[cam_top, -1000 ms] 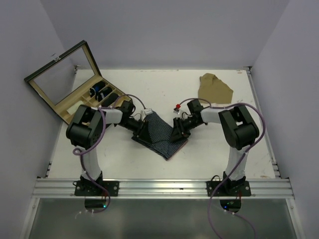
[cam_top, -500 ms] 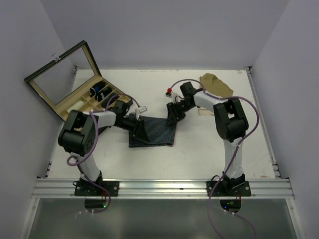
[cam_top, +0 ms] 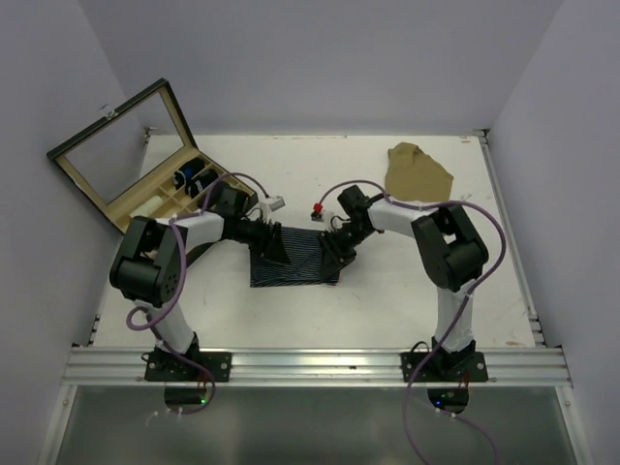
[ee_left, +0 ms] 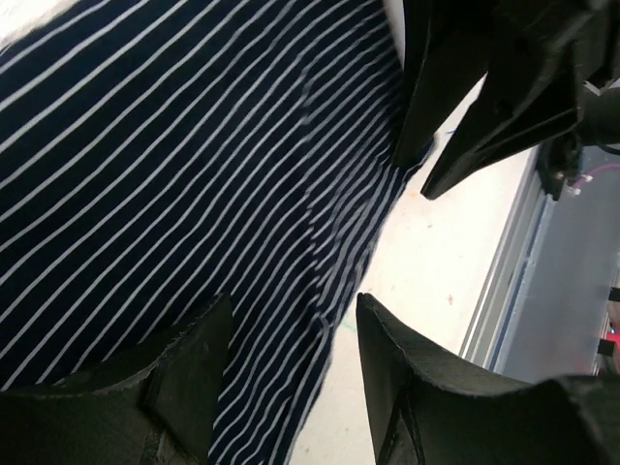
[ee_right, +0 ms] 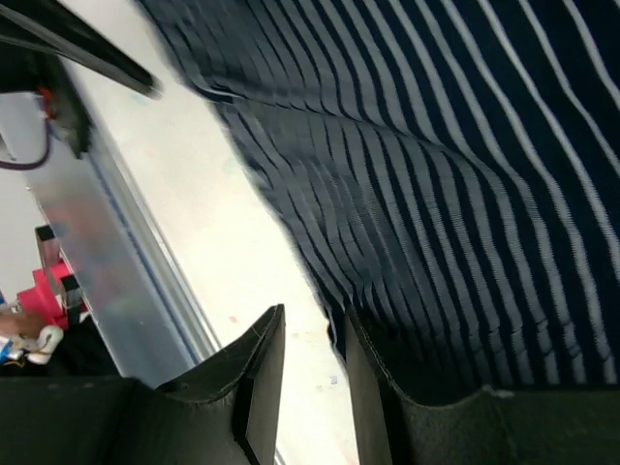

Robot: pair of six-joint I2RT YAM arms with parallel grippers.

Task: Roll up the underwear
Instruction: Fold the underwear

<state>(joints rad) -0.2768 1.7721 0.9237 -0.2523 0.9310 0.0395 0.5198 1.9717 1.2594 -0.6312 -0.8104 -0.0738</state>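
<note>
The underwear point(cam_top: 298, 263), dark blue with thin white stripes, lies flat as a folded rectangle in the middle of the table. My left gripper point(cam_top: 275, 248) sits low over its left part. In the left wrist view this gripper point(ee_left: 293, 302) is open, with the cloth's edge point(ee_left: 194, 194) and bare table showing between its fingers. My right gripper point(cam_top: 335, 252) is at the cloth's right edge. In the right wrist view it point(ee_right: 314, 312) stands narrowly open over bare table, with the striped cloth point(ee_right: 455, 194) just beside one finger point(ee_right: 380, 387).
An open wooden box with a glass lid point(cam_top: 114, 155) stands at the back left, with dark rolled items point(cam_top: 194, 179) in its compartments. A tan cloth point(cam_top: 418, 171) lies at the back right. A metal rail point(cam_top: 310, 366) runs along the table's near edge.
The underwear, a diamond between both grippers a second ago, now lies as a flat rectangle. The left gripper has opened wider. The right gripper swung back, then came down at the right edge, jaws narrowing.
</note>
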